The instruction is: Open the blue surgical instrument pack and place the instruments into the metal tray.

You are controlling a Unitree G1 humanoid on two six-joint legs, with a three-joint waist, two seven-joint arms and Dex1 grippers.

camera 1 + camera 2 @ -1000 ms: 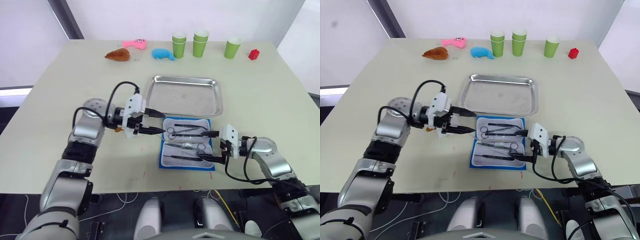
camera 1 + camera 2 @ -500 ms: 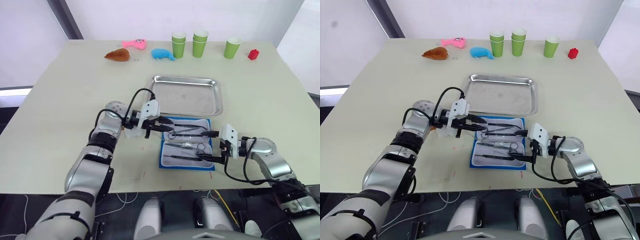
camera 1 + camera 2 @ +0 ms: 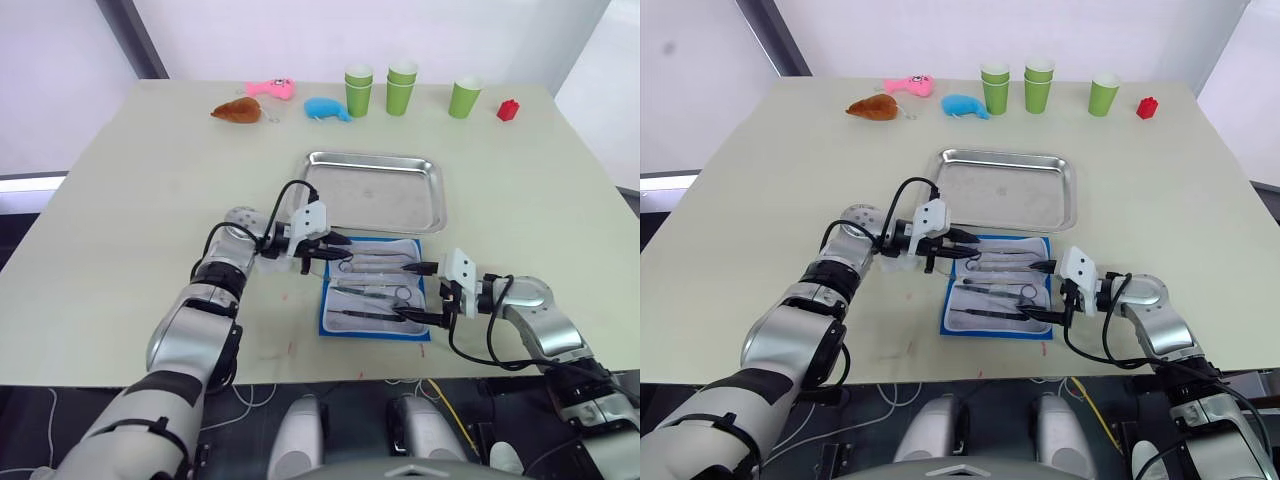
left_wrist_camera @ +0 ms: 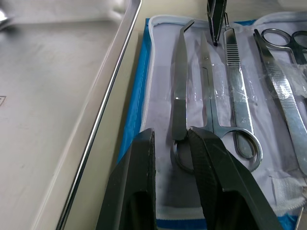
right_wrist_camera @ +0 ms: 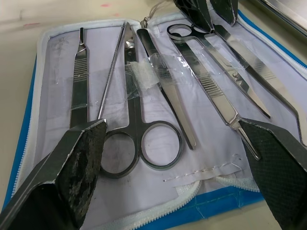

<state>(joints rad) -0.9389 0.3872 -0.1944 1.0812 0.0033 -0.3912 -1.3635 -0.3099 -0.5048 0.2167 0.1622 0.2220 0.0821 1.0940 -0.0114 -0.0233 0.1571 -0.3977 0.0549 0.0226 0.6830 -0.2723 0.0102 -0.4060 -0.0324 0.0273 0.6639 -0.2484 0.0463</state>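
Note:
The blue surgical instrument pack (image 3: pixel 331 321) lies open on the table, just in front of the metal tray (image 3: pixel 375 190), which holds nothing. Several instruments (image 3: pixel 372 290) lie side by side on its pale lining, among them ring-handled scissors (image 5: pixel 139 120). My left gripper (image 3: pixel 340 249) hovers over the pack's far left corner. It is open by a narrow gap, with its fingertips (image 4: pixel 146 143) on either side of the plain end of a slim curved instrument (image 4: pixel 180 91). My right gripper (image 3: pixel 412 294) stands wide open at the pack's right edge, with nothing between its fingers (image 5: pixel 81 158).
Along the table's far edge stand green cups (image 3: pixel 358 88) (image 3: pixel 401 85) (image 3: pixel 465 96), a red block (image 3: pixel 508 109), a blue whale toy (image 3: pixel 326 107), a pink toy (image 3: pixel 270 88) and a brown toy (image 3: pixel 237 109). The table's front edge runs just below the pack.
My left gripper has moved right, from beside the pack to over its far left corner, and its fingers have narrowed. The right gripper has stayed put.

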